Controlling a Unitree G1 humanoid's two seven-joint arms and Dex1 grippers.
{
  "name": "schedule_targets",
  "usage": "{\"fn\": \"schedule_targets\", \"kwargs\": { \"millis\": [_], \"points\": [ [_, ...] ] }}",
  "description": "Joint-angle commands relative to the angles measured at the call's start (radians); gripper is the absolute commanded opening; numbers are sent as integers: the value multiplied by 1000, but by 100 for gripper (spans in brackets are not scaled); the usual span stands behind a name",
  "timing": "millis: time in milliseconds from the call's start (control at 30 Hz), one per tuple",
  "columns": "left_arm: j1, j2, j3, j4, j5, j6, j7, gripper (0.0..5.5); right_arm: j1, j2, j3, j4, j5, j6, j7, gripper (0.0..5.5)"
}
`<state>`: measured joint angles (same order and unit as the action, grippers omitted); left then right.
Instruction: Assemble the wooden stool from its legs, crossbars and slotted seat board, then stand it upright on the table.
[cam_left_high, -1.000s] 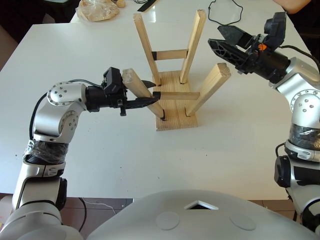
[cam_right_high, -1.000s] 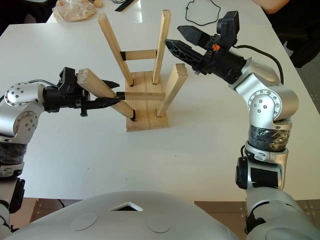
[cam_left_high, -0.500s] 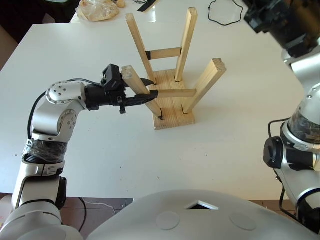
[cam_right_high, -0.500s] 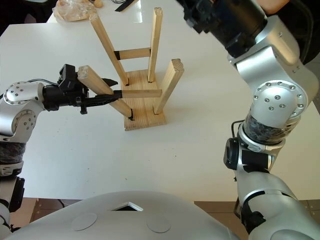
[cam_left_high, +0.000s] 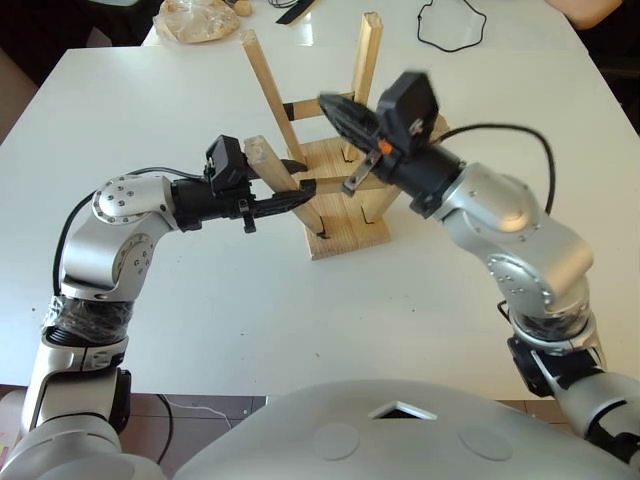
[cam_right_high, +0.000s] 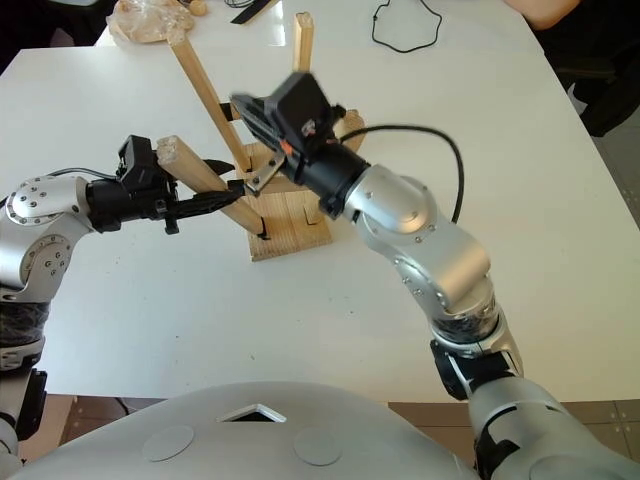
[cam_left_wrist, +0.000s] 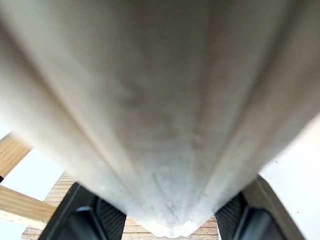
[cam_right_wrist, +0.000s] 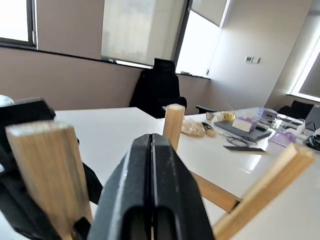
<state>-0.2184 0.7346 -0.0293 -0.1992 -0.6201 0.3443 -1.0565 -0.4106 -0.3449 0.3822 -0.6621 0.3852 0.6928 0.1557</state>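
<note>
Left gripper (cam_left_high: 298, 190) pinching a leg (cam_left_high: 262, 158), right gripper (cam_left_high: 335, 143) shut close by (crowded in there), one knock might unseat a crossbar (cam_left_high: 306, 108)

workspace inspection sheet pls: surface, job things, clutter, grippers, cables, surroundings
surface: white table, no damage seen
job's things: stool upside down, seat board flat on the table, legs pointing up, crossbars fitted between them; the near-left leg leans outward
clutter: bag at the far edge
grippers: left gripper shut on the leaning leg; right gripper shut above the seat board, among the legs, holding nothing
cables: black cable looped on the far side of the table
surroundings: office room with a dark chair by the windows
</note>
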Motion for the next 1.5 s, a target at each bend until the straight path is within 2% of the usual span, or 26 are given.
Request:
{"fn": "schedule_targets", "kwargs": {
  "millis": [33,233,600,667,700,767,833,867,933,1000,1100,1267,1333,1433,1500],
  "points": [
    [18,10,-37,70,63,69,14,204,58,-33,133,66,-160,24,-22,0],
    [25,9,-58,42,74,65,31,204,116,-44,207,110,-201,148,35,0],
    [-32,40,-149,6,172,67,37,204,118,-5,202,119,-257,174,77,0],
    [-41,43,-173,20,189,67,33,204,105,4,197,129,-291,119,66,0],
    [-43,44,-179,25,193,66,32,204,94,28,163,120,-290,87,55,0],
    [-38,51,-187,34,201,63,29,204,31,121,-1,57,-203,45,48,0],
    [-26,66,-197,51,213,51,17,204,-101,204,-275,6,25,51,47,0],
    [-22,71,-200,59,218,44,14,204,-186,187,-428,26,144,56,44,0],
    [-26,73,-204,78,222,32,9,204,-293,59,-644,134,203,43,58,0],
    [-37,70,-207,97,224,21,3,204,-288,-83,-722,252,125,16,81,0],
    [-53,71,-212,126,229,3,-9,204,-152,-209,-703,327,-4,-23,115,0],
    [-41,89,-215,138,223,-13,-31,204,84,-251,-622,249,22,18,236,0],
    [-49,89,-214,154,218,-20,-44,204,168,-177,-512,135,83,67,240,0],
    [-69,66,-213,168,194,-11,-50,204,129,113,-205,40,175,112,179,0],
    [-100,51,-230,186,195,-16,-72,204,116,240,-67,-3,222,146,151,0]
  ]
}}
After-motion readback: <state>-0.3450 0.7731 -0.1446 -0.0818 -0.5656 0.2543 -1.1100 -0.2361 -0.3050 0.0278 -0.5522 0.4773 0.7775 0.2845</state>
